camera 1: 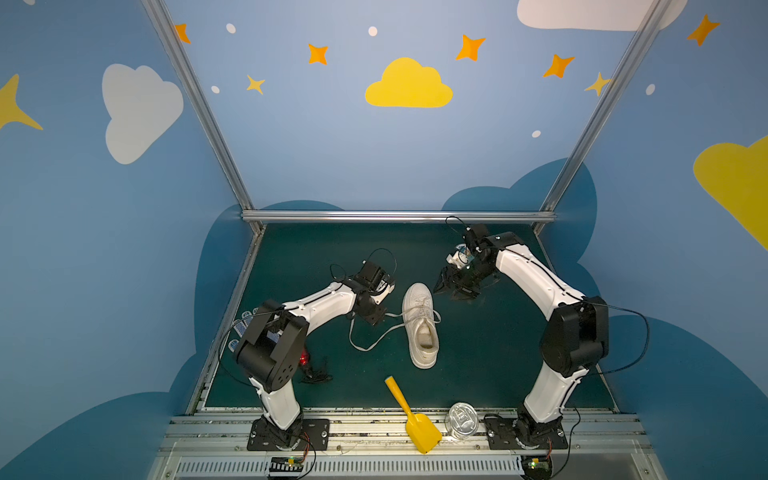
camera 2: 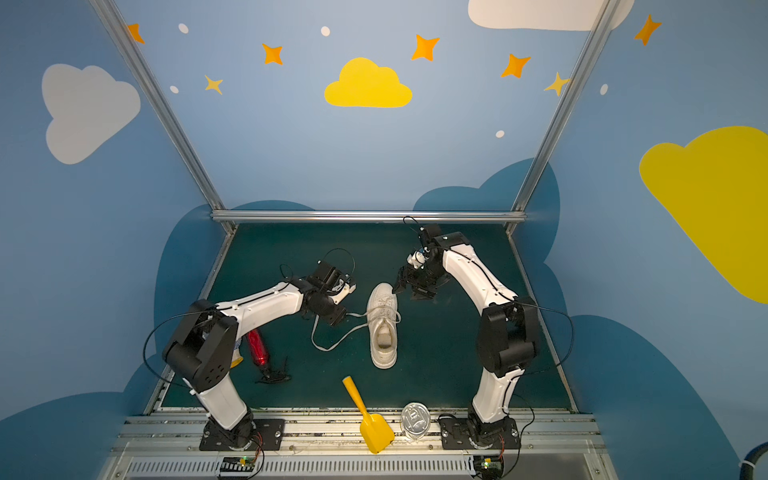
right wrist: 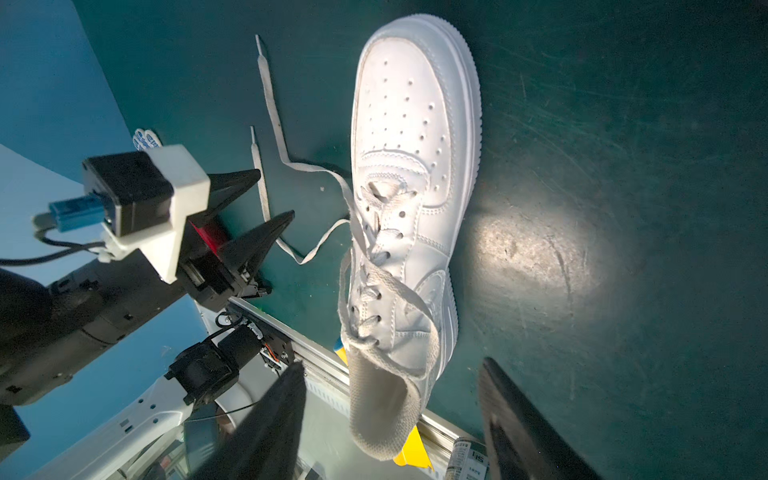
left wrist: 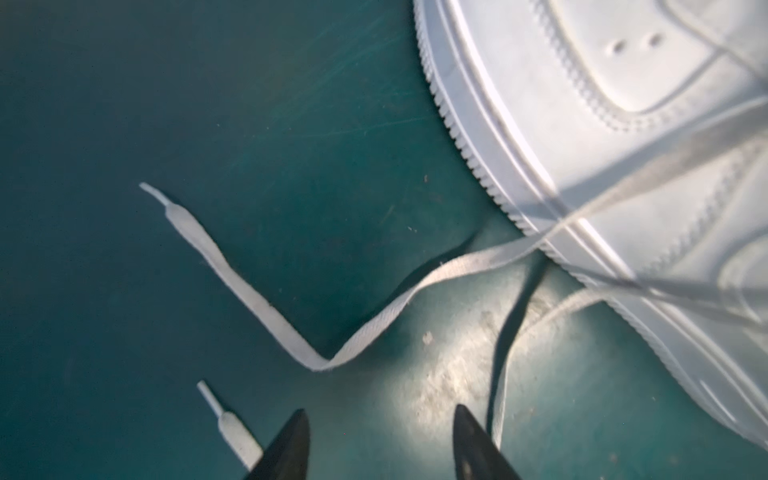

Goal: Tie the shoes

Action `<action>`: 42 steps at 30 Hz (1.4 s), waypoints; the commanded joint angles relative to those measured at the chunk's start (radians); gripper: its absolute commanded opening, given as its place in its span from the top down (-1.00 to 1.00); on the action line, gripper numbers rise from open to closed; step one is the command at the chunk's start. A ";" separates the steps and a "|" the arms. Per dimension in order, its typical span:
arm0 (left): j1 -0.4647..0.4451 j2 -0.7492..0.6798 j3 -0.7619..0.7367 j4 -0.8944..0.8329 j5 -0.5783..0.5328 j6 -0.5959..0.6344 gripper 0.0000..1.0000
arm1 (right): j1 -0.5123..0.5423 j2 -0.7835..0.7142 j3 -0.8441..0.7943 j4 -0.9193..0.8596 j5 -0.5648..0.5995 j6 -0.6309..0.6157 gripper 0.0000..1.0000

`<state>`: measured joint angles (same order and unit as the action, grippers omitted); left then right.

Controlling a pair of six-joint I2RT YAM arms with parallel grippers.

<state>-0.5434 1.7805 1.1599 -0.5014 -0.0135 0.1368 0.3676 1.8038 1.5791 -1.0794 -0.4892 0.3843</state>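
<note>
The sneaker (camera 1: 422,328) stands on the surface (camera 1: 498,357), heel nearest, untied. Both laces (left wrist: 249,289) trail loose leftward. The left pincer (left wrist: 380,415) hangs spread over them, pinching nothing. Farther off, by the toe, the right pincer (right wrist: 388,370) gapes empty. All the tying remains.

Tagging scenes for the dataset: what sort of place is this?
Probably a lab data-collection booth, not a home: aluminium frame around a green mat, printed cloud-and-star wall panels, and left arm and right arm bolted to a front rail.
</note>
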 commanded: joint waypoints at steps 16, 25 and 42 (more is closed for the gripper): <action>-0.003 0.176 0.123 -0.041 -0.055 0.150 0.12 | -0.015 -0.057 -0.129 0.051 -0.026 0.005 -0.24; -0.010 0.171 0.088 -0.040 -0.063 0.194 0.68 | -0.006 -0.036 -0.173 0.089 -0.042 0.033 -0.24; -0.004 0.076 0.049 -0.063 -0.095 0.193 0.94 | 0.039 0.017 -0.236 0.081 -0.010 0.029 -0.23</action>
<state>-0.5507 1.8969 1.2186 -0.5358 -0.1055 0.3332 0.4023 1.8084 1.3582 -0.9848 -0.5152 0.4114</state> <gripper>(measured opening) 0.047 0.617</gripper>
